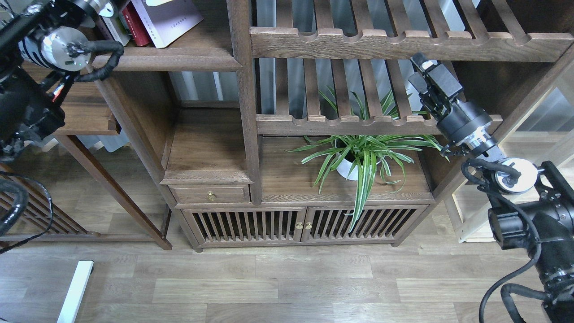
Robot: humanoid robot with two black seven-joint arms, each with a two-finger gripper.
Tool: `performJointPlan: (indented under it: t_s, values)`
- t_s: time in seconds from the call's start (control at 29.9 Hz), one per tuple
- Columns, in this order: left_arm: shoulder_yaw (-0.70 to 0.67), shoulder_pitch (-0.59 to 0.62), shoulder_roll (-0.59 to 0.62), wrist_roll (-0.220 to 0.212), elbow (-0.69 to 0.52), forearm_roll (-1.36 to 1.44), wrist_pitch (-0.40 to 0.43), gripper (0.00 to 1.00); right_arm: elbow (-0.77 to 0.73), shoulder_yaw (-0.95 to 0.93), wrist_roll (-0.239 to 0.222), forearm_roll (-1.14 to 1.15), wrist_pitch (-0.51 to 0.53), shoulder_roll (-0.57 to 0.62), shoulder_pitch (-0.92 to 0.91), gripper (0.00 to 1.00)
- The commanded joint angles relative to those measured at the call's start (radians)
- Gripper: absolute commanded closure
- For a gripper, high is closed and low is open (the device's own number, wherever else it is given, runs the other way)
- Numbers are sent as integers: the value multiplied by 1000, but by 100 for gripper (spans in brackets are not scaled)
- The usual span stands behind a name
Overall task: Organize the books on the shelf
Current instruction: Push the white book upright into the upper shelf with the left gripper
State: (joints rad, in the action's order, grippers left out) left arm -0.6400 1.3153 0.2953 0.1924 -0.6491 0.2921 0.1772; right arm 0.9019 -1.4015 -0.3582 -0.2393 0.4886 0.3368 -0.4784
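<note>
Evidently, the pale lavender-white paperback book (168, 20) is seen leaning over the red book (134, 24) near the solid dark brown shelf's rounded front edge (179, 59); a nudge could tip it off. The left gripper is hidden above; the right gripper (423, 72) cannot be judged open or closed.

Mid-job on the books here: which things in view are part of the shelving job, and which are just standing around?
Job things:
- books, top left
- solid dark shelf under them
- left gripper, up at the books

Just around:
- potted plant
- small drawer
- slatted cabinet doors
- right gripper, holding nothing
</note>
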Motion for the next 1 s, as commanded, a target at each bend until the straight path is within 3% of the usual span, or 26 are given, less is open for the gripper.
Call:
performJointPlan:
  t_s: [0.0,0.3,0.37,0.57,0.77,0.97]
  values:
    - [22,-4,1,21,2,4,-2,98,0,-5,-1,-2,0,1,3,5]
    - [108,-10,16,107,11,6,-8,94,2,-4,2,-3,0,-2,38,5]
    - [123,-13,15,139,26,6,-7,98,2,-4,2,-3,0,-2,44,5]
    - [148,-16,5,176,48,6,-8,98,2,-7,2,-5,0,-2,63,5]
    - [149,-45,-16,249,49,4,-51,98,2,-7,1,-5,0,-1,84,5]
    - [151,-65,-36,259,49,4,-56,98,2,-7,1,-5,0,1,87,5]
